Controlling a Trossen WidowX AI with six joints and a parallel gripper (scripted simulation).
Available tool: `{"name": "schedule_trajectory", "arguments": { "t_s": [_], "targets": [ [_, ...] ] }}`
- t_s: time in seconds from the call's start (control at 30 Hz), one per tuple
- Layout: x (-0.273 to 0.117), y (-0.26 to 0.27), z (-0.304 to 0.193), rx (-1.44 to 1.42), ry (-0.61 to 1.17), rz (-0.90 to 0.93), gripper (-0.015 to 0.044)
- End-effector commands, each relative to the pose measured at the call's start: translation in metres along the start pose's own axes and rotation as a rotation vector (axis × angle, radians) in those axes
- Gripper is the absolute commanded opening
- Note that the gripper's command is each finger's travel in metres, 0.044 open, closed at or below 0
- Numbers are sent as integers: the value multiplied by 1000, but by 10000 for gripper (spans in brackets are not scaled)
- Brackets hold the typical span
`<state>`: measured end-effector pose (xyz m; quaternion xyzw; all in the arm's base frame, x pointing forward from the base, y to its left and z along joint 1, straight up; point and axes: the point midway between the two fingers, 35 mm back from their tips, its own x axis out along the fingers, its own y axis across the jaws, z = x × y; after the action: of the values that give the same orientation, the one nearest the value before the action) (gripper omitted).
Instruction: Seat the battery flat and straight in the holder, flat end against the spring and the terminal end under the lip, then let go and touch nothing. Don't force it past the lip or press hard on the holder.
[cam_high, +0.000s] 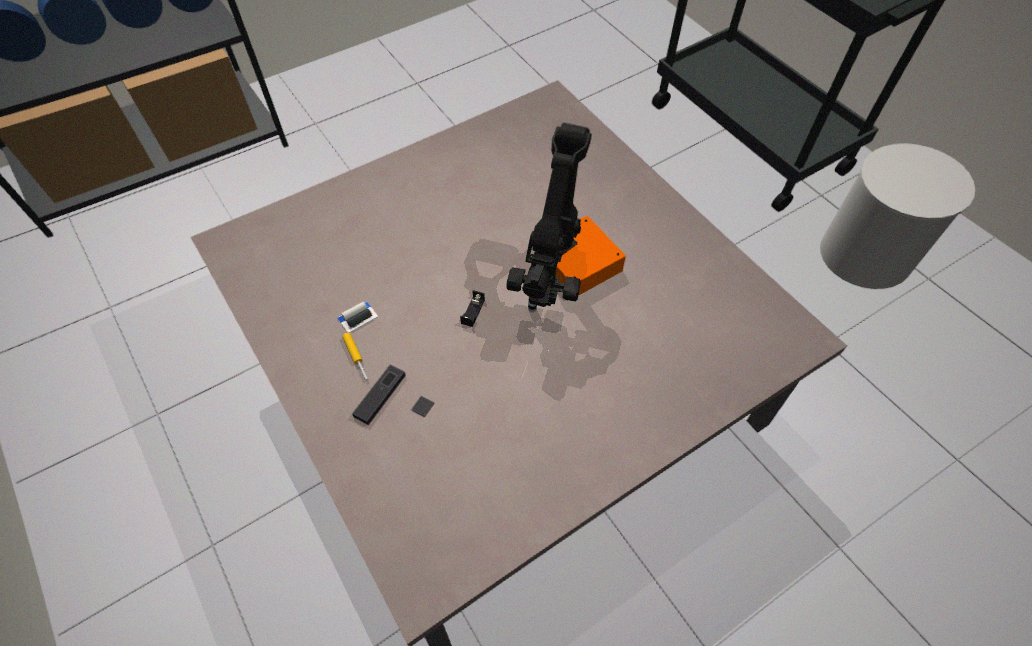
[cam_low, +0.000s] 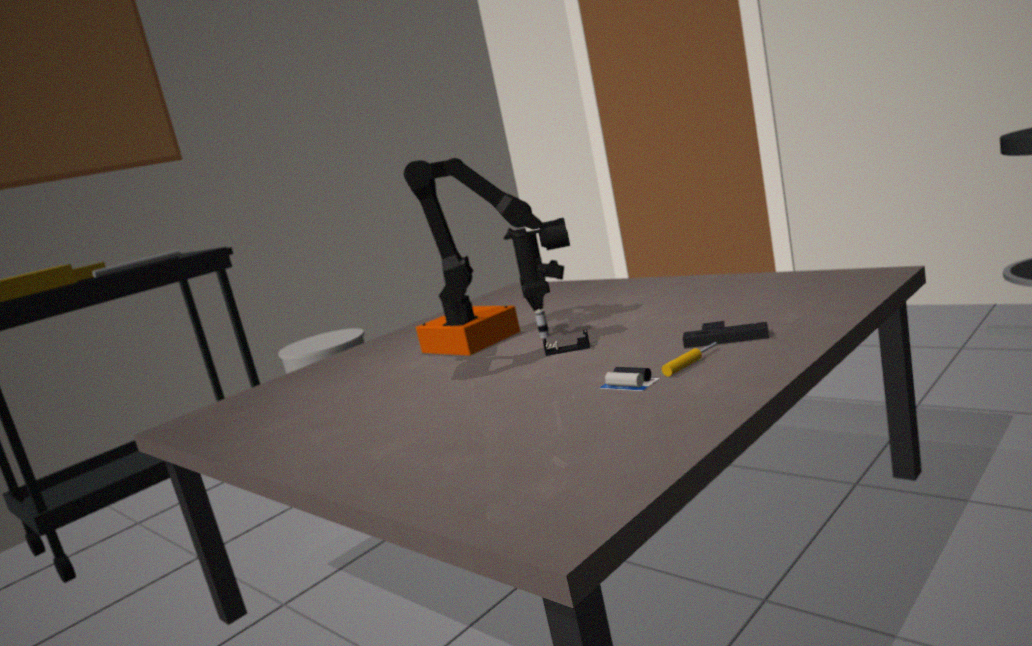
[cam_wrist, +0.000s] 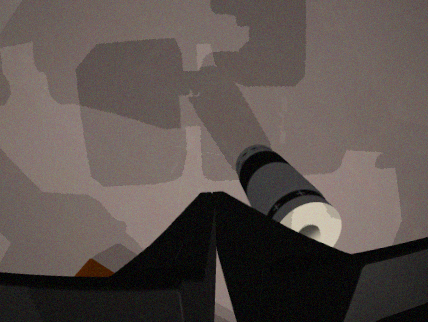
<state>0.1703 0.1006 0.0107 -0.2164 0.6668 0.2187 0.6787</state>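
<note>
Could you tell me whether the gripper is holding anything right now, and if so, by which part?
Nothing is held. The gripper is shut above the upright battery, which stands free on the table.

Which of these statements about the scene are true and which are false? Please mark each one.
1. The gripper is shut and holds nothing. True.
2. The battery is seated in the battery holder. False: it stands on end on the table, just beside the closed fingertips, and the holder is empty.
3. The yellow-handled screwdriver lies between the white-and-black roll and the long black bar. True.
4. The arm's base is blue. False: it is orange.
</note>
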Motion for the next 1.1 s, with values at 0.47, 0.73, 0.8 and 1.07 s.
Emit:
{"name": "schedule_trajectory", "arguments": {
  "t_s": [0.47, 0.73, 0.8, 1.07],
  "targets": [
    [0, -29, 1, -4, -3, -1, 0],
    [0, -43, 0, -4, -2, -2, 0],
    [0, -46, 0, -4, -2, -2, 0],
    [-5, -50, 0, 1, -1, -1, 0]
  ]
}}
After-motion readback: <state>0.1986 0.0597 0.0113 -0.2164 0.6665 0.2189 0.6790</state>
